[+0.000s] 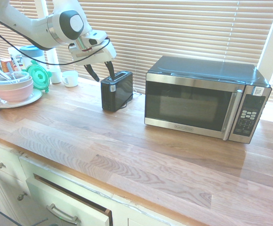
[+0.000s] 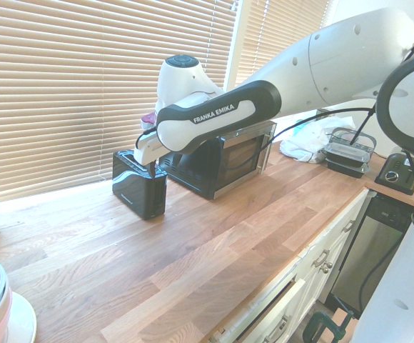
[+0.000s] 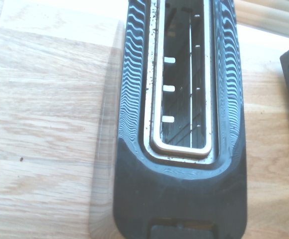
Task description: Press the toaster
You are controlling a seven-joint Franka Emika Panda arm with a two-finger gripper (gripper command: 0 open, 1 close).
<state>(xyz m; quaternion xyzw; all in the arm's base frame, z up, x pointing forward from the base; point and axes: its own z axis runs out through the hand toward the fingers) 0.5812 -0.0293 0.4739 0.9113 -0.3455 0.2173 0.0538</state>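
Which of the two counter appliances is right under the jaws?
The small black toaster, left of the silver-and-black microwave. The gripper hangs over the toaster's end, and the wrist view looks straight into its slot.

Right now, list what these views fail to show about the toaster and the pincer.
- Toaster lever: not visible in either exterior view; the wrist view cuts off at the end where it might be.
- Sticker print: too small in the first exterior view.
- Pincer contact with the toaster: the arm hides it in the second exterior view.
- Slot bottom: dark in the wrist view.
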